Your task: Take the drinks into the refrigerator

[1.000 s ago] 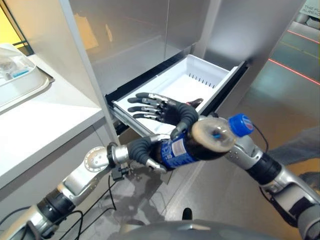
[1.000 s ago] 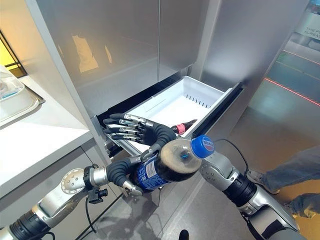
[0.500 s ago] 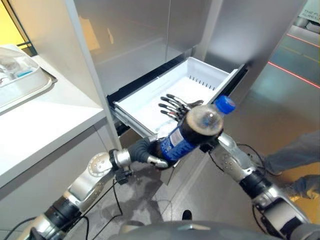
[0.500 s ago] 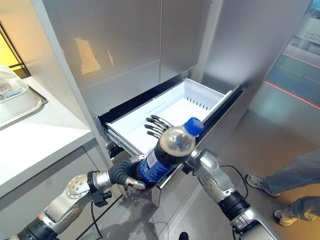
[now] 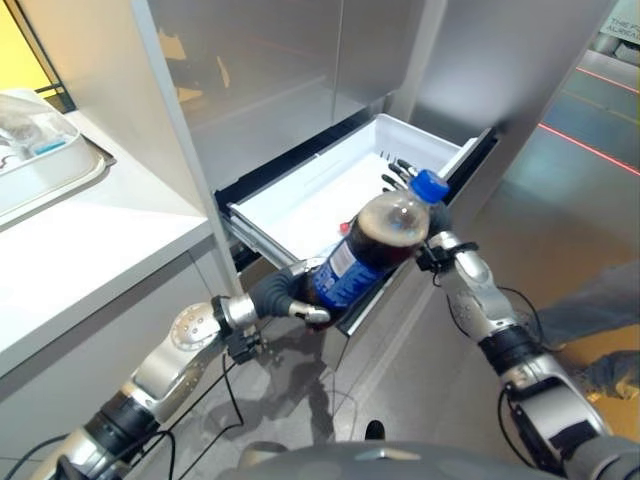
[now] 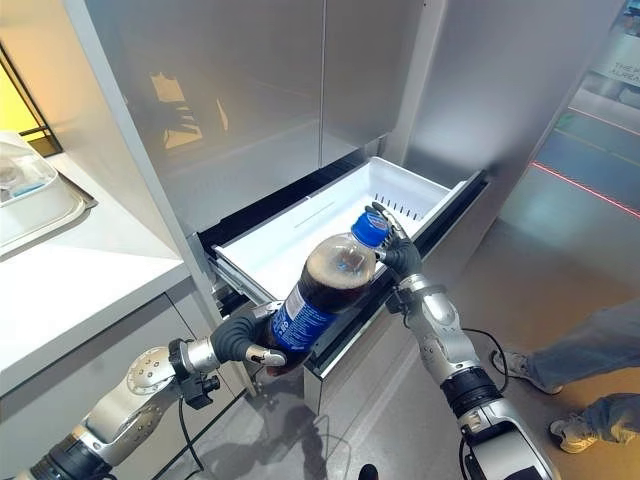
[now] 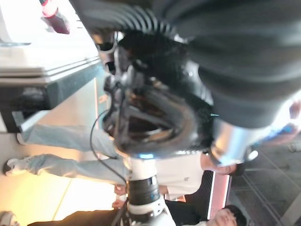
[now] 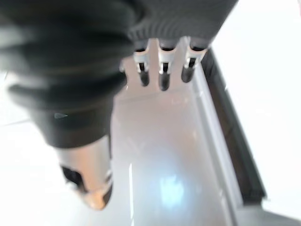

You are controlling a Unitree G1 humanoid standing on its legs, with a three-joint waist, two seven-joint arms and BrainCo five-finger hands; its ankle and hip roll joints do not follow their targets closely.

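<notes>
A cola bottle [image 5: 375,240] with a blue label and blue cap is held slanted above the front edge of the open white drawer [image 6: 330,215] of the steel refrigerator [image 5: 280,70]. My left hand [image 5: 285,293] is shut round the bottle's lower end. Just past the cap, my right hand [image 6: 398,252] reaches over the drawer's front right part with straight fingers [image 8: 162,70], holding nothing. Inside the drawer lies a red-capped bottle [image 7: 49,8].
A white counter [image 5: 90,240] with a clear-lidded tray [image 5: 40,150] stands at the left. A person's legs in jeans [image 6: 590,350] and a shoe [image 6: 575,430] are on the grey floor at the right. The drawer sticks out into the walkway.
The right hand has moved from beside the bottle out over the drawer's far front part. The left hand has stayed nearly in place and tipped the bottle a little more upright.
</notes>
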